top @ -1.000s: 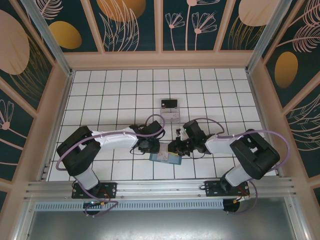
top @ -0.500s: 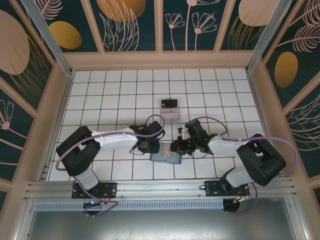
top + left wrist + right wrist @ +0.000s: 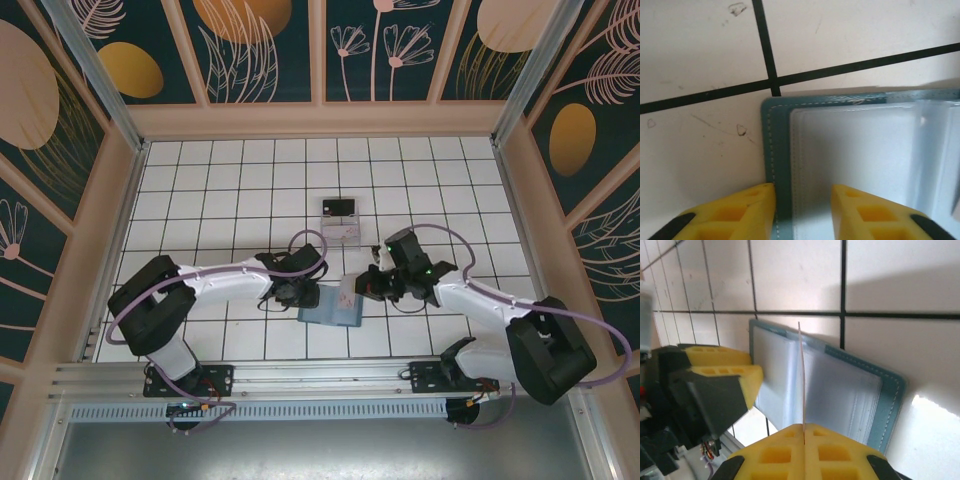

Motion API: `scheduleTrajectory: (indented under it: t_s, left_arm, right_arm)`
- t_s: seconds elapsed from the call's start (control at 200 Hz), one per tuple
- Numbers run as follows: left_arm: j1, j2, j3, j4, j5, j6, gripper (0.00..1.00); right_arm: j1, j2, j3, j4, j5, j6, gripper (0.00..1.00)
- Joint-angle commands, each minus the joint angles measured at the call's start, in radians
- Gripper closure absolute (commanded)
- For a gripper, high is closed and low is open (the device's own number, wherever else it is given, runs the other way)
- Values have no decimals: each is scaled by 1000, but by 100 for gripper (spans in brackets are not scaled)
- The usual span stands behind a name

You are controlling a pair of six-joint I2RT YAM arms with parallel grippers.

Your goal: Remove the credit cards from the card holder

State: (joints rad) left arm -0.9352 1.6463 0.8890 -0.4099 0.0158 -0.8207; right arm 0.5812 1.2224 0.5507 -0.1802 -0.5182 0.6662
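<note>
Setting: a white tiled bench (image 3: 200, 180) with black grid lines, walled by panels painted with leaves and flowers.
Card holder: the card holder (image 3: 330, 316) lay open and flat at the near middle of the bench, between the two arms. It was teal with pale stitching along the rim, and clear plastic sleeves (image 3: 855, 160) covered its inner face.
Pale card: the pale card (image 3: 347, 293) was whitish with pinkish marks. It stood on edge just above the holder's far right part, seemingly out of its sleeve.
Handling: the card looked light, thin, stiff and slick, likely to twist in a loose pinch. The holder looked soft and light, likely to slide or lift unless pinned.
Where to hold: the card by a short free edge, and the holder pressed down at its border.
Right pincer: the right pincer (image 3: 804, 435) was closed tight on the pale card's right edge.
Left pincer: the left pincer (image 3: 802, 200) had its fingers narrowly apart, astride the holder's left border and clasping nothing.
Unclear: whether a dark card sat in the sleeves.
</note>
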Motion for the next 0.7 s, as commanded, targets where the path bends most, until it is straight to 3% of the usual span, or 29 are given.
scheduleTrajectory:
  t_s: [0.0,0.185,0.53,0.696]
  left_arm:
    - [0,-51,-8,-58,-26,-27,58]
    - [16,-133,10,-46,-53,-46,50]
    - [162,-283,-128,60,15,-42,48]
    - [211,-290,-158,67,12,-11,47]
  right_arm:
    - [-14,-10,116,-136,99,-174,100]
    - [-15,55,317,-290,274,-495,100]
    - [-9,137,587,-465,303,-1402,100]
    - [2,265,744,-600,336,-1666,100]
